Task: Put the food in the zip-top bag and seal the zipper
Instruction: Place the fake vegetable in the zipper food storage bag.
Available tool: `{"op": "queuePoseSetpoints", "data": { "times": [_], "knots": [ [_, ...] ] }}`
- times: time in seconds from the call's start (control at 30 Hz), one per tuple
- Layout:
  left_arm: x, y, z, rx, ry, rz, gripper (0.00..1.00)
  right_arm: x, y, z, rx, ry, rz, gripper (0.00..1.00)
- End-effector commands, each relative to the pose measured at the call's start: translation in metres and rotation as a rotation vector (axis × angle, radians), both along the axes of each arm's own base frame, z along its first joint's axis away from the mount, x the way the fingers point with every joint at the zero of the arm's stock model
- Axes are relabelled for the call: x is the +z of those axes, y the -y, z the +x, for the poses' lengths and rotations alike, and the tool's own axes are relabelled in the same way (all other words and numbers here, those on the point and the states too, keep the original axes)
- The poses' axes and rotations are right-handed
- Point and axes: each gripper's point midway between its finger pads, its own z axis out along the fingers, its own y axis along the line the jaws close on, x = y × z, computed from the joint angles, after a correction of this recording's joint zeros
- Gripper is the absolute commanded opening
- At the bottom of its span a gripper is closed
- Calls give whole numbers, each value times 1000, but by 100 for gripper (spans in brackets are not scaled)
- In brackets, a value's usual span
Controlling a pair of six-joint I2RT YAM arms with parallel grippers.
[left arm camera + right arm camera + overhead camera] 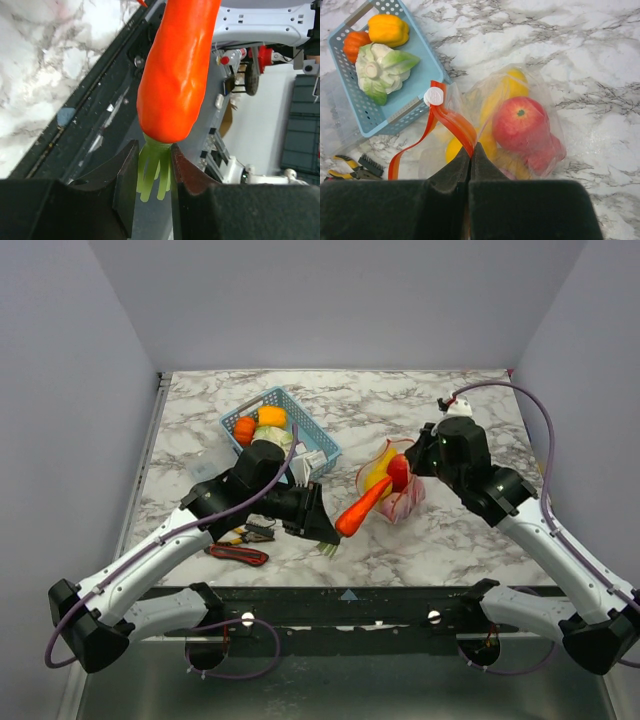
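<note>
Green plastic leaves are what the left gripper (153,167) is clenched on. Its two dark fingers (127,175) pinch the stem tuft of a toy carrot (175,80), whose orange body juts straight out past the jaws.

Seen from above, the carrot's long axis runs from the stem at near left to the tip at far right. It aims at the zip-top bag (402,502), which sits right behind the tip on the marble table (450,400). The tip meets the bag's outline, though I cannot tell whether it is inside the mouth yet. Judging by that line, the coming move is a push along the carrot's own axis, right and slightly far.

The right gripper (471,152) is closed tight on the orange-red zipper (452,122) and holds that edge up from the far right side.

The right wrist view shows what the bag holds: a red apple (520,122) and yellow pieces. It also shows the zipper's white slider (434,96), and a cabbage (380,72) and yellow pepper (387,29) waiting in the blue basket (425,45). The carrot is absent from that view. The left wrist view shows the grip itself but no bag.
</note>
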Motion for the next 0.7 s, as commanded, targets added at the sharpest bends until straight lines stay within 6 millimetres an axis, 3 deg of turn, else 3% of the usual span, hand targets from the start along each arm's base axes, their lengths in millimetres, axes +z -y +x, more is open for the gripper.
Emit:
{"op": "queuePoseSetpoints", "data": {
  "times": [0.0,0.27,0.37,0.67],
  "knots": [
    [-4,7,-18,-37,-167,1,0,20,-11,4,78,103,28,1],
    [-13,30,-21,-25,-452,-87,0,25,-27,-11,219,155,69,1],
    [-20,31,-21,-11,-539,-42,0,25,-28,-11,233,165,60,1],
    [-10,42,-9,84,-679,-11,3,20,-37,-17,301,182,46,1]
  ]
}}
